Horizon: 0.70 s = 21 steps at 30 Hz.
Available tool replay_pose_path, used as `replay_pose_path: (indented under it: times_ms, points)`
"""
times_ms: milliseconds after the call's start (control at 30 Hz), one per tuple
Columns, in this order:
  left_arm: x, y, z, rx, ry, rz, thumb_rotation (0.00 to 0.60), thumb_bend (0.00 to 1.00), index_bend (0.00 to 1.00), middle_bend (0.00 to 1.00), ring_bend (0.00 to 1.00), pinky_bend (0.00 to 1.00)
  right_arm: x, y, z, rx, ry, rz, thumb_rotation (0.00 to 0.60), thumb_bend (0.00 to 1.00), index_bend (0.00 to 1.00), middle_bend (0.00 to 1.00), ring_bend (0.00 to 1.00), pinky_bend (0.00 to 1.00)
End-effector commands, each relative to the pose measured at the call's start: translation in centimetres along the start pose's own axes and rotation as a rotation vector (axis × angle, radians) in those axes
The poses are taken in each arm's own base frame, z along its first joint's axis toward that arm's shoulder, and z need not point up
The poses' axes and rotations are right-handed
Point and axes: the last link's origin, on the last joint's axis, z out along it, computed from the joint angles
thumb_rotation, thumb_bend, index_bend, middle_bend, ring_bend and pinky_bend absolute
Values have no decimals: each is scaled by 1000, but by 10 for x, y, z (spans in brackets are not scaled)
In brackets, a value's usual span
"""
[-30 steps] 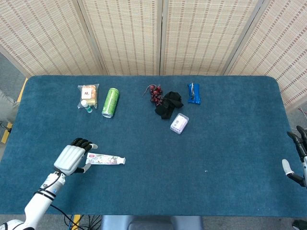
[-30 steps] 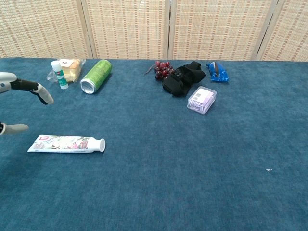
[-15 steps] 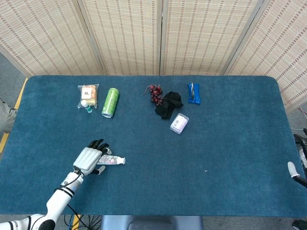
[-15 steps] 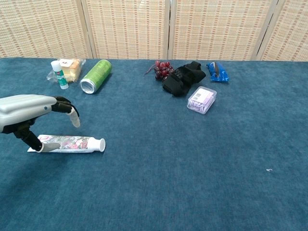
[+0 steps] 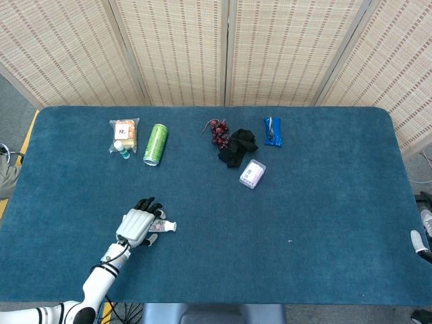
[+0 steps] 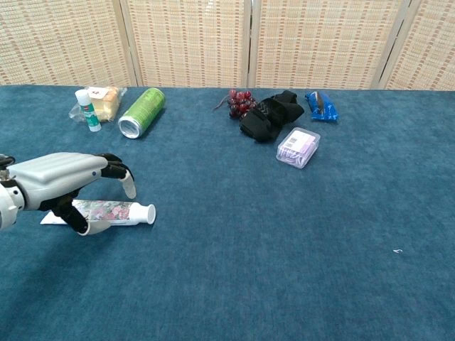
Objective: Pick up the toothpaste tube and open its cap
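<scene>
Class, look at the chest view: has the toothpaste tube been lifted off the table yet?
No. The toothpaste tube lies flat on the table under the left hand.

Bright, even, sharp; faint shadows

Lab setup: blue-felt table (image 5: pixel 324 202), woven screens (image 5: pixel 270 47).

One toothpaste tube (image 6: pixel 114 211), one green can (image 6: pixel 141 111), one black cloth (image 6: pixel 269 116), one blue packet (image 6: pixel 321 105), one clear box (image 6: pixel 298 148), one grape bunch (image 6: pixel 237 101).
</scene>
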Motion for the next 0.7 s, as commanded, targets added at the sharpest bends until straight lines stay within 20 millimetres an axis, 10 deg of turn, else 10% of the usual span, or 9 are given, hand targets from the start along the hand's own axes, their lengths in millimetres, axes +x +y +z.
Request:
replay_pose_path:
  times_ms: [33,700]
  points:
    - [-3,1,2,5,1,1,600,275,310,157,0,50,1,1,-1,-3,1,1,600,328,132,3,0,0]
    - [-17,-8,1,38,41,-15,600,275,332,162,0,49,4,0,-6,-6,13,4,600,327,132,3,0,0]
